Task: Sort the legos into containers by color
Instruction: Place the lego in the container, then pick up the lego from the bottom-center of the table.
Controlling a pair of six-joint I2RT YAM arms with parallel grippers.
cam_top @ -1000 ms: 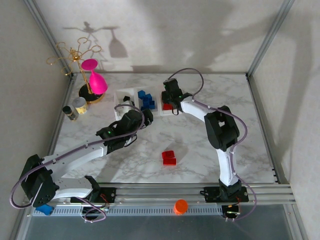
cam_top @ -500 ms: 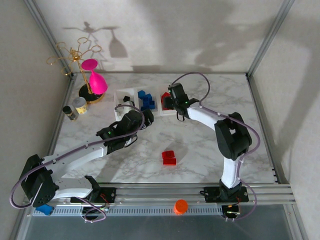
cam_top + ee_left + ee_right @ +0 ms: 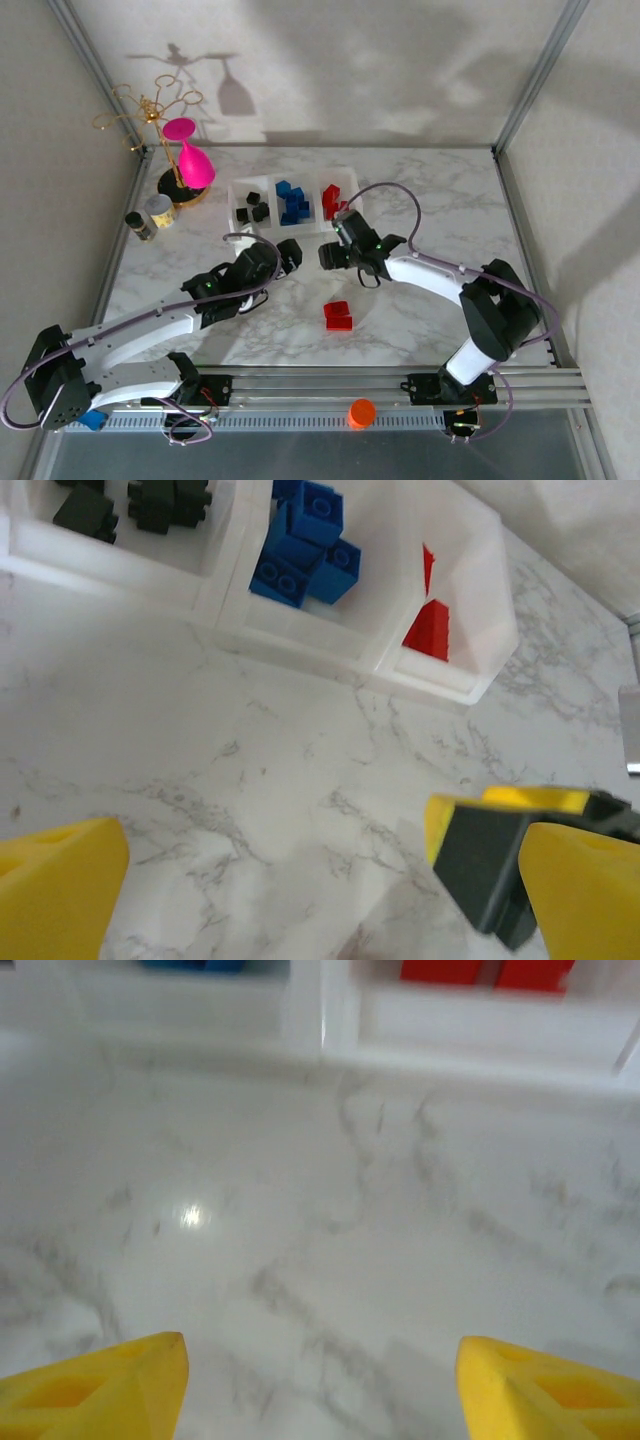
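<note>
The containers stand in a row at the far middle of the surface, with black legos in the left bin, blue legos in the middle one and red legos in the right one. Two more red legos lie touching each other on the open marble, well nearer the arm bases. Both arms reach toward the centre, and their ends are close together just in front of the bins, between them and the loose red pair. The left jaws are wide apart, the yellow fingers at the frame's sides over bare marble, with the containers ahead and the blue legos and red legos seen over the white walls. The right jaws are also spread with nothing between them, their fingers low over the surface, facing the bin wall. A pink glass and two jars sit at the far left, and an orange cap rests on the front rail.
</note>
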